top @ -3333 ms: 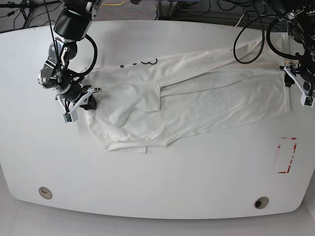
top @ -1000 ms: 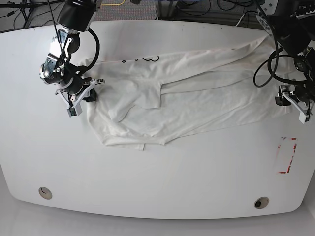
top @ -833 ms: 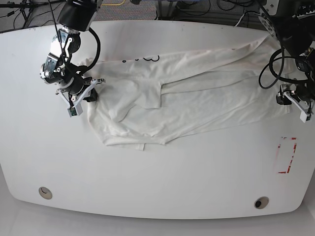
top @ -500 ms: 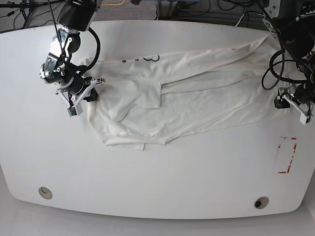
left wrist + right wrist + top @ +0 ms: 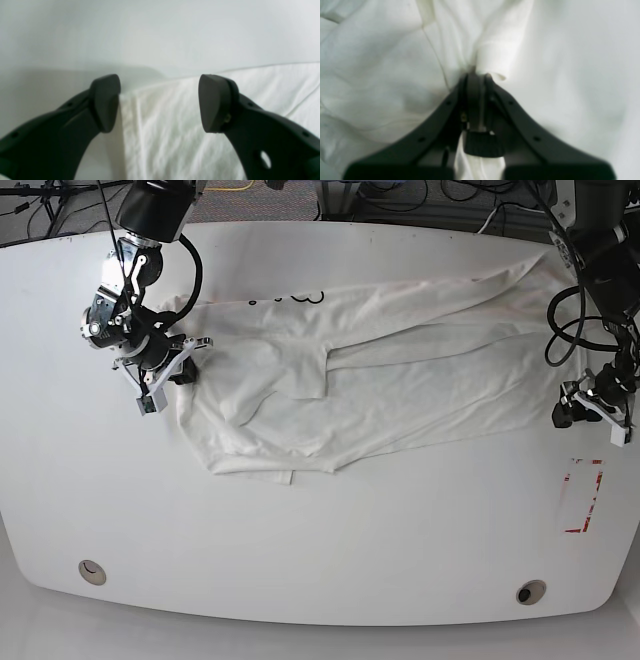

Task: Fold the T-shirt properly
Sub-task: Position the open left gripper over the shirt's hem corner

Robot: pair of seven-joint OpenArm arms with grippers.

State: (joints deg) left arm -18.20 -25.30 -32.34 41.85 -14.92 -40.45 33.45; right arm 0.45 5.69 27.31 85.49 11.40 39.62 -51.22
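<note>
The white T-shirt (image 5: 400,380) lies spread and wrinkled across the table, with a bit of black-outlined print (image 5: 300,301) near its far edge. In the base view my right gripper (image 5: 165,370) is at the shirt's left end. The right wrist view shows that gripper (image 5: 475,77) shut on a bunched fold of the T-shirt (image 5: 382,75). My left gripper (image 5: 590,408) is low at the shirt's right end. In the left wrist view its jaws (image 5: 160,102) stand open around a corner of the T-shirt (image 5: 175,140), and nothing is gripped.
A red-outlined rectangle (image 5: 582,495) is marked on the table in front of my left gripper. Two round holes (image 5: 92,571) (image 5: 531,591) sit near the table's front edge. Cables (image 5: 420,200) lie beyond the far edge.
My left gripper has slid toward the table's front along the shirt's right edge and its jaws have widened. My right gripper has barely moved and keeps its hold on the cloth.
</note>
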